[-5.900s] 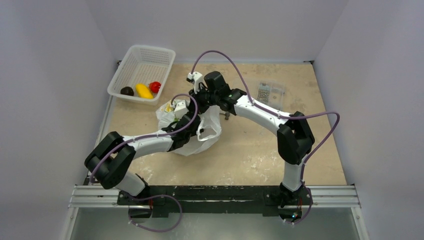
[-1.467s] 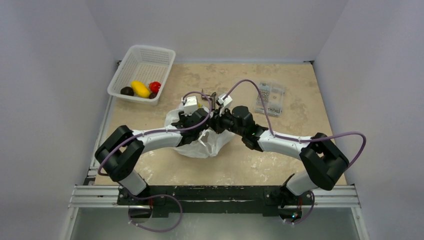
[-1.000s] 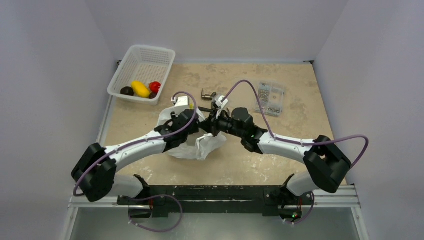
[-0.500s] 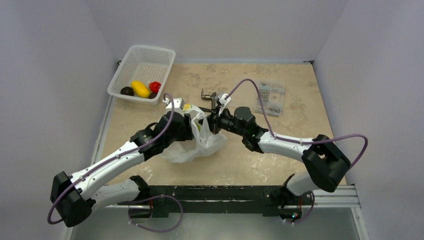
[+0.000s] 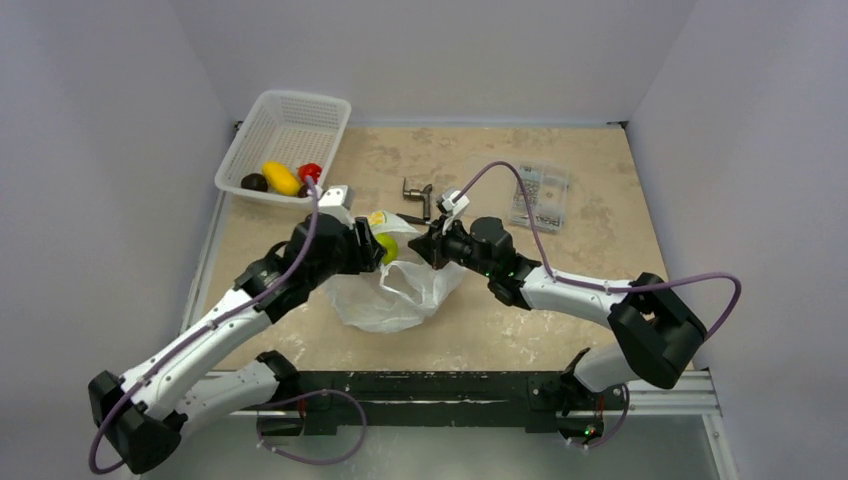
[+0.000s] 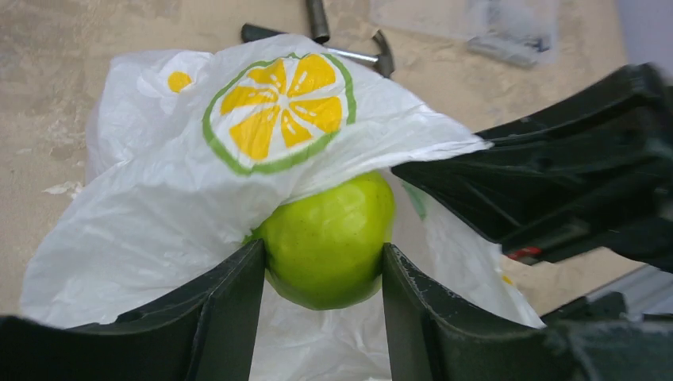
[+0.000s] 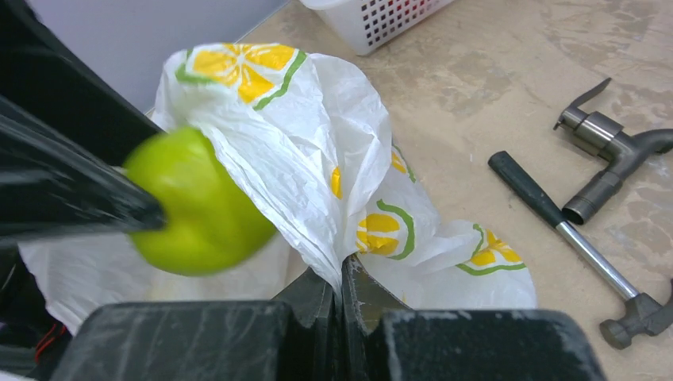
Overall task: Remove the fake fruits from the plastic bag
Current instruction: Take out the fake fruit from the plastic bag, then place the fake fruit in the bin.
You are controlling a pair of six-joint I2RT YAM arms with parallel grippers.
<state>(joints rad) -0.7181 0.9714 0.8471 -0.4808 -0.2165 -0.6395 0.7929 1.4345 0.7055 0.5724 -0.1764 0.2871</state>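
Green apple [image 6: 327,238] is in the left claw [image 6: 321,252], clamped on both flanks across its widest part. It sits right at the mouth of the plastic bag [image 6: 151,214], and a flap of film with the lemon-slice print drapes over the top of the fruit, just past the fingertips. So it's out of the pocket, I'd say, but not free of the bag. Opposite, the right claw [image 7: 341,274] is pinched tight on a fold of the bag's rim. From its own camera the apple hangs up and to the left of those fingers, very near, with film running from the pinch up over the fruit. From overhead the two claws are almost nose to nose.

Now, what the next move turns on: the flap lies on the side of the apple away from the left claw's palm. I judge a pull straight back along that claw's own line, away from the right claw, should slip the fruit out from under while the right claw anchors the bag. Round fruit, no long axis to mind.

The white mesh basket [image 5: 285,128] lies behind the left claw, toward the far side, well apart from the right claw. It has a yellow fruit [image 5: 282,179], a red fruit [image 5: 311,171] and a dark brown fruit [image 5: 254,182] in it, so the left arm is the nearer one to deliver. Whether more fruit is in the bag I can't tell; the crumpled film hides it. A small hammer [image 7: 587,258] lies just past the right claw, beyond the bag.
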